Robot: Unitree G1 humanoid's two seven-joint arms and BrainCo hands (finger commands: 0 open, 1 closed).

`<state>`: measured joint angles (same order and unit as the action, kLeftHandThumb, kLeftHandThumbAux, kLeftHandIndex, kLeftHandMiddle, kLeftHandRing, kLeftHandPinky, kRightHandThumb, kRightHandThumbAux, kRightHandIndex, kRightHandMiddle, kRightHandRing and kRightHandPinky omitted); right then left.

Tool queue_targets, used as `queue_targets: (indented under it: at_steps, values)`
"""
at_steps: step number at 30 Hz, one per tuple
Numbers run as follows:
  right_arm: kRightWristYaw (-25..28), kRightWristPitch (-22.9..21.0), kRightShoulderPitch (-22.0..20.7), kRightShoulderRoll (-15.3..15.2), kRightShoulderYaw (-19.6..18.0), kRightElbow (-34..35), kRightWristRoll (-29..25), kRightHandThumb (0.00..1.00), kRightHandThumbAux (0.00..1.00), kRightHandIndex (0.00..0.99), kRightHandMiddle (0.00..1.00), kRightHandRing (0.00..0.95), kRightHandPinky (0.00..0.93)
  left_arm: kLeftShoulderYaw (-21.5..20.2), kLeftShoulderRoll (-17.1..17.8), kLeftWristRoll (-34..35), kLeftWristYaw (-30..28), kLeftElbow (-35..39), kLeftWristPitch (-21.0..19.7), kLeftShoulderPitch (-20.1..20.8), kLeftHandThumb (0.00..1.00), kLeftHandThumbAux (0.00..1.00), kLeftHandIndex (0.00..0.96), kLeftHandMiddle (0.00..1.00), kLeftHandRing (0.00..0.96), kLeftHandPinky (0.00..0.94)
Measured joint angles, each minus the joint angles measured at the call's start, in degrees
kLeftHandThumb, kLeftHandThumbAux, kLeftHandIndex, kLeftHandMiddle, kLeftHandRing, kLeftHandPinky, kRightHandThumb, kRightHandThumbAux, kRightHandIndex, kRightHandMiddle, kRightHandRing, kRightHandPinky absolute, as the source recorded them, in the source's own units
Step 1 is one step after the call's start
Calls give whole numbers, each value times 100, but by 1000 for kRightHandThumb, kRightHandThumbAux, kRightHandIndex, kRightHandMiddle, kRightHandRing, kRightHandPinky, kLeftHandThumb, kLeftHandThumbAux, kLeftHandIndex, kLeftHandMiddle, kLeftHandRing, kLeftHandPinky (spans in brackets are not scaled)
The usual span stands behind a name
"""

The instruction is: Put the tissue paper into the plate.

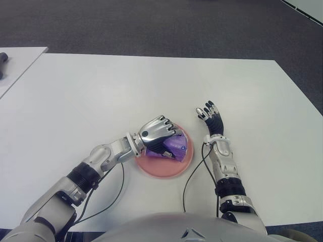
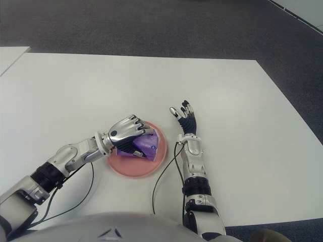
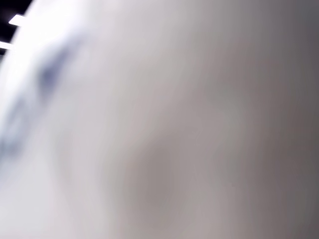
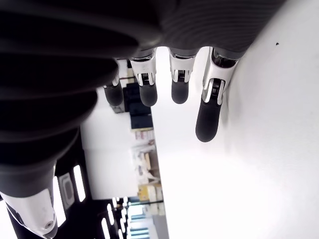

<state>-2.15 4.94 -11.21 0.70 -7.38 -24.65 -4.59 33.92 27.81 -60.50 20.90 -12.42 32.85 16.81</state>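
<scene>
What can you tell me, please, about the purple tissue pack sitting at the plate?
The purple, soft-looking tissue pack looks like a glossy plastic-wrapped packet, slightly crumpled, with a small blue mark on its top. It lies tilted inside the round pink plate, towards the plate's far side. The left hand covers its left part, fingers curled over and around it, so only the right end shows. The right hand is apart from it, open, to the plate's right.
</scene>
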Motion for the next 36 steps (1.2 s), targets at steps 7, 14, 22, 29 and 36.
queue_targets:
  at_steps: [7,14,22,29,36]
  values:
    - [0,0,10,3,6,15,1,204,660,0,0,0,9,82,36,-151,234,-13,-103,20,744,696,444,842,845,837]
    - [-1,0,13,4,16,23,2,204,660,0,0,0,9,109,88,-223,295,-20,-126,55,742,697,444,841,846,839]
    - [-1,0,18,14,31,37,2,204,660,0,0,0,9,98,156,-238,189,67,-162,62,741,696,444,829,834,815]
    - [-8,0,30,9,34,45,2,204,660,0,0,0,9,118,170,-242,67,23,-237,109,332,552,329,406,356,326]
    - [-14,1,31,11,44,67,2,204,660,0,0,0,9,96,311,-84,-773,156,-249,334,36,369,34,34,25,22]
